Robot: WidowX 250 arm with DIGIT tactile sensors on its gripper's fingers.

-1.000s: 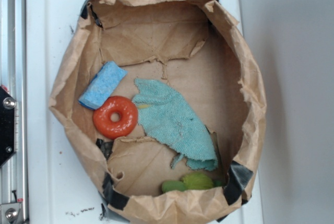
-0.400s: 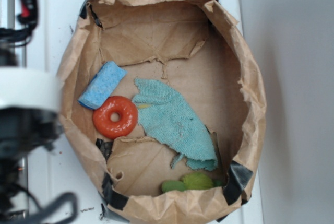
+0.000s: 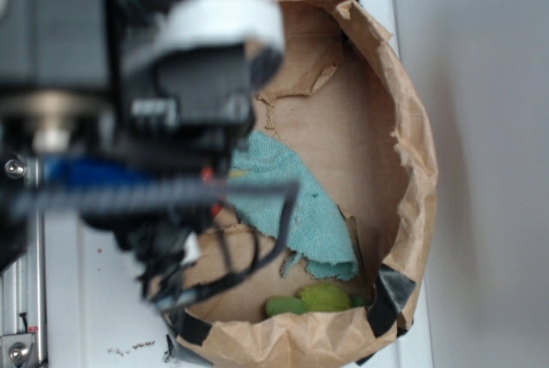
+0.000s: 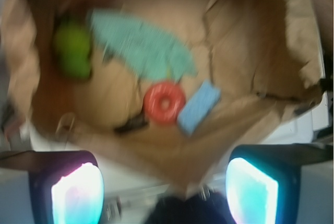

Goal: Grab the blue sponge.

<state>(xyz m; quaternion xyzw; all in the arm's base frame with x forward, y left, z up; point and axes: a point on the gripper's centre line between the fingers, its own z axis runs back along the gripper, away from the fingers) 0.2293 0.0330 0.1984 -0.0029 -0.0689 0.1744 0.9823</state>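
Note:
The blue sponge [image 4: 199,107] is a small light-blue block lying flat on the floor of the brown paper bag [image 4: 261,36], right beside an orange ring [image 4: 164,102]. In the wrist view my gripper [image 4: 164,192] is open, hovering above the bag's near rim with nothing between its glowing fingers [image 4: 78,192]. The sponge lies ahead of the gripper, well apart from both fingers. The blurred arm [image 3: 171,85] covers the bag's left half in the exterior view, so the sponge and ring are hidden there.
A teal terry rag [image 3: 300,205] is spread across the middle of the bag floor. A green object [image 3: 313,299] rests against the bag wall [image 3: 412,153]. Black tape patches [image 3: 390,295] hold the rolled rim. The bag stands on a white surface [image 3: 86,291].
The arm has swung in from the left edge over the bag. It now covers the sponge and ring in the exterior view. The objects in the bag have not moved.

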